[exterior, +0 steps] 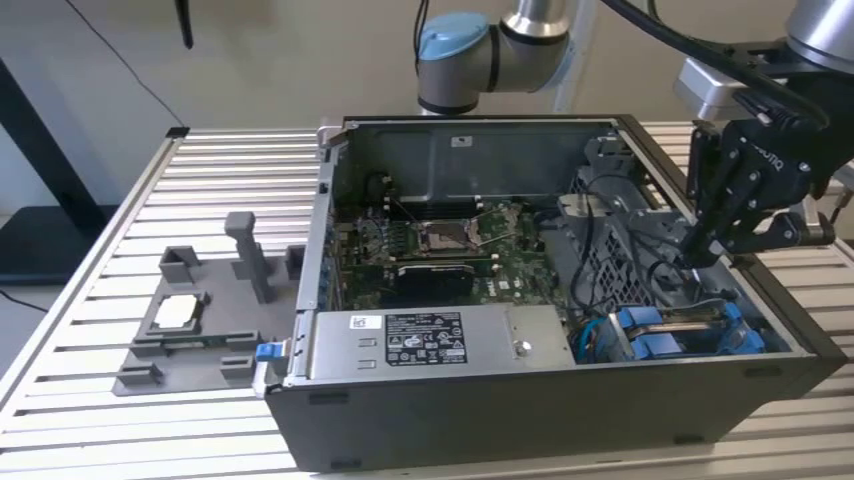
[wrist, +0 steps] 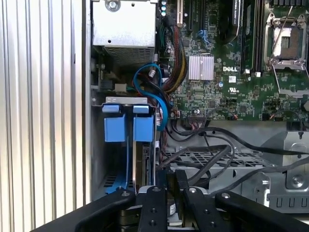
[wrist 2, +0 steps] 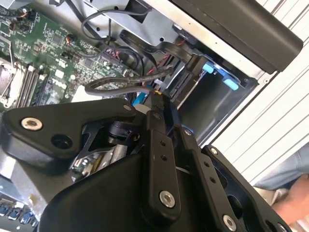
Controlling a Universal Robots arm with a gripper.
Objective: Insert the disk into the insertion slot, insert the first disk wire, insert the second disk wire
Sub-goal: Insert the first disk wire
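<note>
One claw (exterior: 705, 252) is doing the work here, and it is hanging above the open computer case (exterior: 534, 425) on the counter (exterior: 94, 300). Its fingers (wrist: 182, 181) are sitting nearly together with only a sliver between them, and you cannot tell whether they are pinching anything. The disk (wrist: 144, 162) appears to be resting in the insertion slot (wrist: 98, 154) already, standing on edge with its blue carrier (wrist: 116, 128) facing out. It is lying just ahead of the claw's tips and slightly to one side, its long edge running roughly in line with the claw's reach. Loose black wires (wrist: 212, 133) are trailing along the claw's other side.
</note>
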